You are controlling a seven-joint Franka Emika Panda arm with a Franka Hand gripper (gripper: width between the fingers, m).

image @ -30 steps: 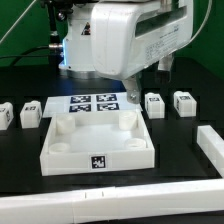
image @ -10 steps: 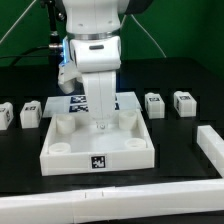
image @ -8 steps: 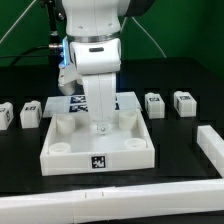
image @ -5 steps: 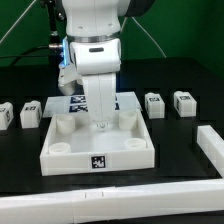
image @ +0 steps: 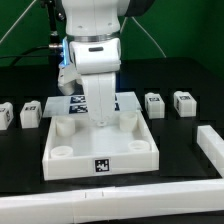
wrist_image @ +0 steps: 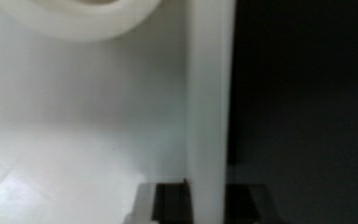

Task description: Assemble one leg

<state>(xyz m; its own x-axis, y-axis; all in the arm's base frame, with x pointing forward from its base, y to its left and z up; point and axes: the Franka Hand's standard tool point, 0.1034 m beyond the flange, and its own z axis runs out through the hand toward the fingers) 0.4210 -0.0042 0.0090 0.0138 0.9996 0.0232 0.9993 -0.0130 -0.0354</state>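
The end effector (image: 100, 122) is down at the far wall of the big white panel (image: 65, 160). Its fingers are pinched onto that wall, one on each side, as the wrist view shows. The small legs (image: 31, 112) lie loose on the black worktop (image: 185, 130). Two sit beside the panel at the exterior view's left, two at its right, all apart from the arm.

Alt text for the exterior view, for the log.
The arm's end effector reaches down at the far side of the large white panel. Two small legs sit at the exterior view's left of it and two at the right.
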